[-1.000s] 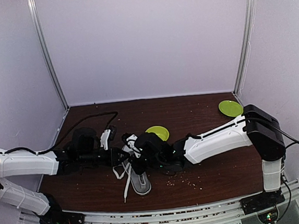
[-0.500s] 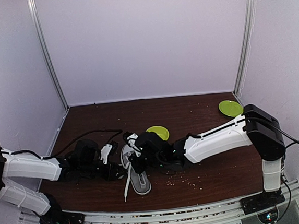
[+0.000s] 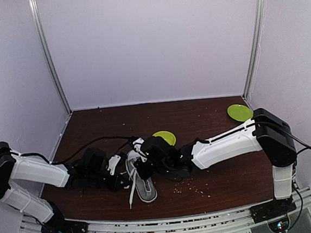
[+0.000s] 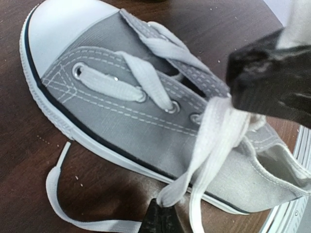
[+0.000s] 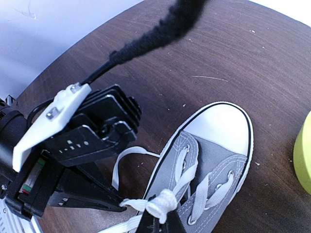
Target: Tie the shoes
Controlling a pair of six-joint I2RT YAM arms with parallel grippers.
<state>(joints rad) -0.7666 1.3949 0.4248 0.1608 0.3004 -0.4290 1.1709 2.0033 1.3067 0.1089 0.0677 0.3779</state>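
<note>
The left gripper [image 4: 163, 218] is pinched closed on the flat, woven white laces [image 4: 214, 141], its 2 black tapered tips meeting just in front of the grey canvas sneaker [image 4: 121, 121]. The stitched side and smooth white rubber rim face it. The right gripper [image 5: 156, 224], clamped tight too, holds a bunched loop of laces directly above the eyelet rows, with the rounded toe cap pointing away. A glossy green bowl [image 5: 303, 155] sits to its right on the dark wood-grain table [image 5: 243, 63].
</note>
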